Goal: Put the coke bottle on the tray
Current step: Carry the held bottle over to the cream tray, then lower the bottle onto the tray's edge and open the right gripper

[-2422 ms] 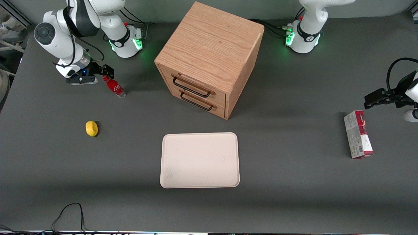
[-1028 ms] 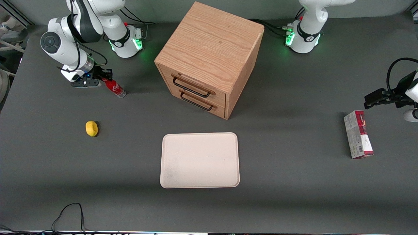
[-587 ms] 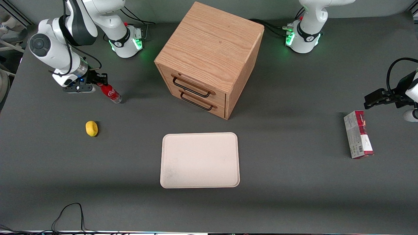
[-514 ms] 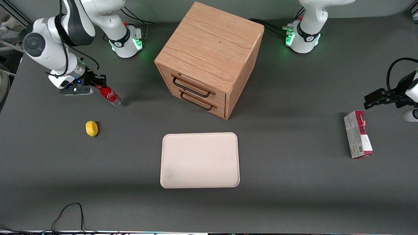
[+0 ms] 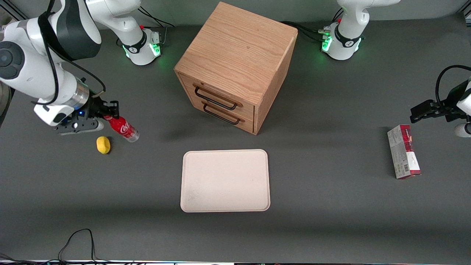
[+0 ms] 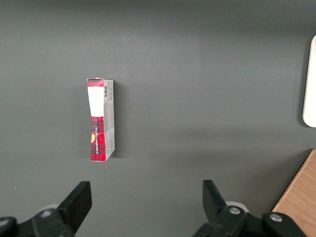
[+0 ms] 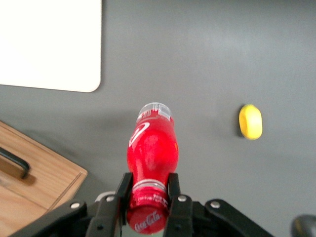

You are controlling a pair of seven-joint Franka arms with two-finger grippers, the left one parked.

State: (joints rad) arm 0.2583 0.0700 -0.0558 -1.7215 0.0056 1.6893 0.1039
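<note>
The coke bottle is small, with a red cap, a red label with white script and a clear base. My right gripper is shut on its neck just below the cap and holds it tilted above the table, near the working arm's end. In the right wrist view the bottle hangs from the gripper, a finger on each side of its neck. The cream-white tray lies flat on the table in front of the drawer cabinet, nearer the front camera; one corner of it also shows in the right wrist view.
A yellow lemon-like object lies on the table just below the held bottle; it also shows in the right wrist view. The wooden drawer cabinet stands mid-table. A red-and-grey carton box lies toward the parked arm's end.
My gripper closed on the bottle's neck, lifted it off the table and carried it nearer the front camera, close to the yellow object.
</note>
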